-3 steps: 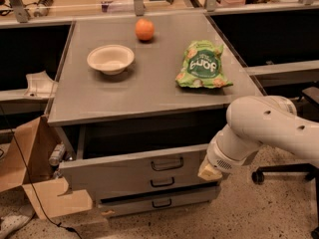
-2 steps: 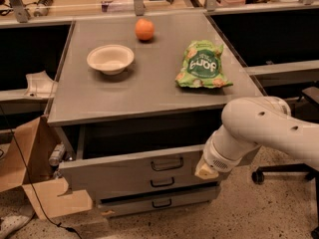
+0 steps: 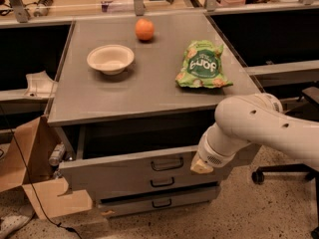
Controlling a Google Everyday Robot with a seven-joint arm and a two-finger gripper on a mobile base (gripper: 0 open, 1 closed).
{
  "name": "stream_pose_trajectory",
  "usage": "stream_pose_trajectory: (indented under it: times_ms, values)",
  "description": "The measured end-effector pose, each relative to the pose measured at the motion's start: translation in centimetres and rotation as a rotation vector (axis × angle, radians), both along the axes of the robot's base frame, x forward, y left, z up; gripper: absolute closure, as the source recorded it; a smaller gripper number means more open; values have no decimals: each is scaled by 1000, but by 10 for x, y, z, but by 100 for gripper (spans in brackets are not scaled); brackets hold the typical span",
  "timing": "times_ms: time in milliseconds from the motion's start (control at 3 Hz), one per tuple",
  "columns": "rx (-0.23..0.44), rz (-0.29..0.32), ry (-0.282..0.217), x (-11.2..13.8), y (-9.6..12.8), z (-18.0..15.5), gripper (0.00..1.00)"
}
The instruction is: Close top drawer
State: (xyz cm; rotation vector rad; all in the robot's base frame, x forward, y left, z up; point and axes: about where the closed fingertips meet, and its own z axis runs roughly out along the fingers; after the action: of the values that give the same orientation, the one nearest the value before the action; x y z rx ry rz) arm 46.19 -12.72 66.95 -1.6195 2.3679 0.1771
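The fingers (image 3: 202, 167) sat at the pale tip of the white arm (image 3: 259, 128), low in the scene at about 4 o'clock. Whether they were released or clenched could not be told; they gripped nothing that showed. The tip rested against, or just short of, the front of the top drawer (image 3: 124, 171), on the 3 o'clock side of its dark loop handle (image 3: 167, 163). That drawer stood pulled out from under the desk (image 3: 124, 96), leaving a dark open gap below the desk's front edge, so the task looked unfinished. Two shallower drawers (image 3: 159, 190) lay beneath it toward 6 o'clock. On the desk were a bowl (image 3: 110, 59), an orange (image 3: 144, 29) at 12 o'clock and a green snack bag (image 3: 202, 66) at 2 o'clock, all well clear of the work. The step in hand seemed to be the push. To do it well, the press would best run straight toward 12 o'clock, along the drawer's slides. The contact lay off-centre, which could twist the wide front and jam it, so shifting toward the handle would likely help. A slow, even push until the gap closed would spare the desk a jolt. A cardboard box (image 3: 30, 158) stood at 8 o'clock, just beside the drawer's left corner.
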Motion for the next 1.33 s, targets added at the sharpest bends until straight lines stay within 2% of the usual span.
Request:
stream_pose_trajectory:
  times_ms: [333,1000,1333]
  values:
    - [-1,0,-2,1,0,0,82]
    - [-1,0,-2,1,0,0,35]
    - [-1,0,-2,1,0,0,4]
